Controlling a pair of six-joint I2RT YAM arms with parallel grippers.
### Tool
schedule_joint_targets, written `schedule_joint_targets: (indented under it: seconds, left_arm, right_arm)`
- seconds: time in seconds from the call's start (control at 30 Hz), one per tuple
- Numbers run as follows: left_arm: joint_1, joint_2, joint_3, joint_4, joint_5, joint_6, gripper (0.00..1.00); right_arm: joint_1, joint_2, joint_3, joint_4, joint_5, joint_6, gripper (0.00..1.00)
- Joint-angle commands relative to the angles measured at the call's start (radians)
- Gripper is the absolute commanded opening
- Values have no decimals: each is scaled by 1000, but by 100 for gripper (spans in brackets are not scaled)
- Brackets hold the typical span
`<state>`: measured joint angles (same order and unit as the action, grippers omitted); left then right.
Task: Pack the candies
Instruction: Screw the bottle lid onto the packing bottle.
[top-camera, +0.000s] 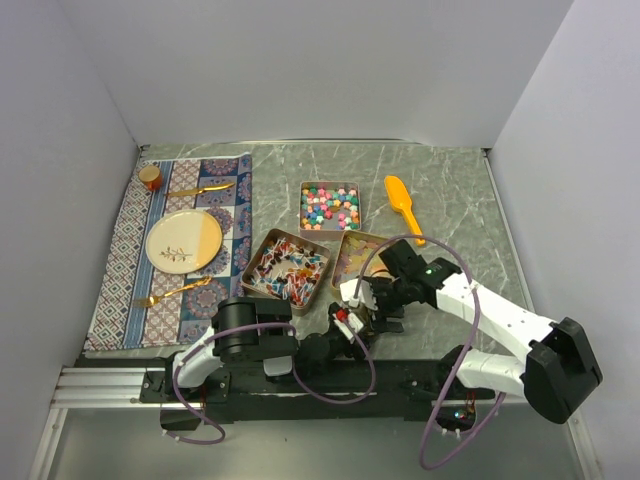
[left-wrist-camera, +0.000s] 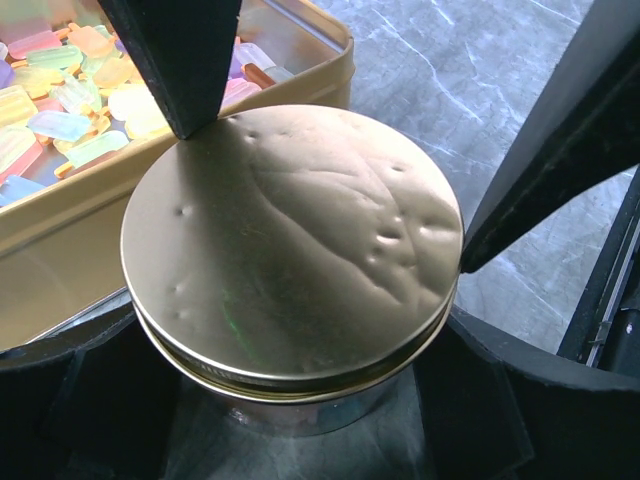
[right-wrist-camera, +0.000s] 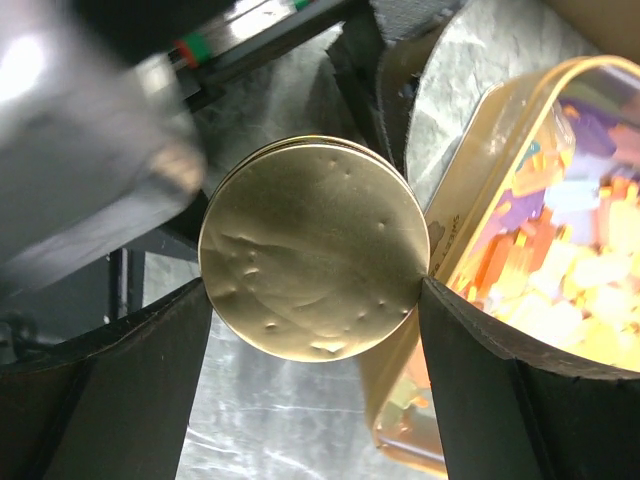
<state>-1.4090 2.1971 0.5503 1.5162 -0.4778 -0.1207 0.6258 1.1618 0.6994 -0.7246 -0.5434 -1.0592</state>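
Three tins (top-camera: 301, 206): we see the candies (top-camera: 329, 206) lying inside, open on the bench (top-camera: 450, 180).
Left pincer (left-wrist-camera: 290, 330): clamps the jar (left-wrist-camera: 300, 405) body, steadying it.
Right pincer (right-wrist-camera: 315, 288): hugs the lid (right-wrist-camera: 315, 240) rim; we judge, for unscrewing.

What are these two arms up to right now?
Both arms meet at one jar near the front edge of the table. The left gripper holds the jar's body. The right gripper has its fingers against opposite edges of the round gold lid, which is still on. The candies lie in open tins just beyond.
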Motion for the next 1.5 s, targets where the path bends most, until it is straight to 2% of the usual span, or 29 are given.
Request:
schedule_joint_targets:
  seconds: [0.0,0.13,0.23,0.27,0.37,0.47,0.6,0.63,0.67,0.7,0.8,0.87,1.03,1.13,1.27,1.3,1.37,1.4,1.43,1.47]
  left_arm:
    - [1,110,-64,18,-27,-46,1]
    - [4,107,-61,4,-24,-48,1]
    - [8,102,-61,-11,-18,-53,1]
    - [10,95,-61,-23,-18,-54,1]
    - [18,90,-66,-21,-1,-51,1]
    - [25,92,-67,-25,13,-56,1]
    - [36,102,-56,-22,28,-39,4]
    - [36,104,-56,-13,39,-34,31]
    - [36,105,-55,-2,59,-21,46]
    - [36,102,-62,10,77,-13,97]
    - [36,69,-78,-7,123,-2,97]
    - [36,37,-87,-25,137,-5,97]
    - [28,-3,-112,-103,183,-10,97]
    - [2,-39,-136,-134,134,-4,97]
    - [-7,-284,-203,-362,117,-63,97]
    - [-4,-340,-216,-475,117,-69,97]
    - [-2,-546,-254,-565,137,-80,97]
    - [1,-618,-260,-691,151,-83,97]
    - [2,-749,-254,-758,160,-98,97]
    - [4,-804,-225,-837,157,-108,97]
  right_arm:
    - [25,82,-18,111,57,237,53]
    - [26,59,-3,117,48,297,52]
    - [17,-26,-41,119,43,323,77]
    - [5,-98,-54,117,45,320,100]
    - [-26,-262,-84,73,60,253,100]
    - [-80,-413,-81,-37,42,118,100]
    - [-233,-505,-58,-183,-1,-66,100]
    - [-235,-508,-42,-182,-15,-55,100]
    - [-236,-499,-31,-149,-26,-24,100]
    - [-235,-484,-18,-135,-71,46,100]
    - [-233,-397,54,-102,-108,166,100]
    - [-233,-361,84,-84,-118,191,99]
    - [-221,-387,74,-3,-138,269,100]
    - [-216,-384,94,-1,-110,303,100]
    - [-224,-405,129,23,9,416,100]
    - [-228,-418,135,39,34,442,100]
    - [-235,-462,132,117,101,546,100]
    - [-238,-481,130,143,167,577,100]
    - [-238,-507,132,166,212,611,100]
    - [-238,-516,137,207,261,687,100]
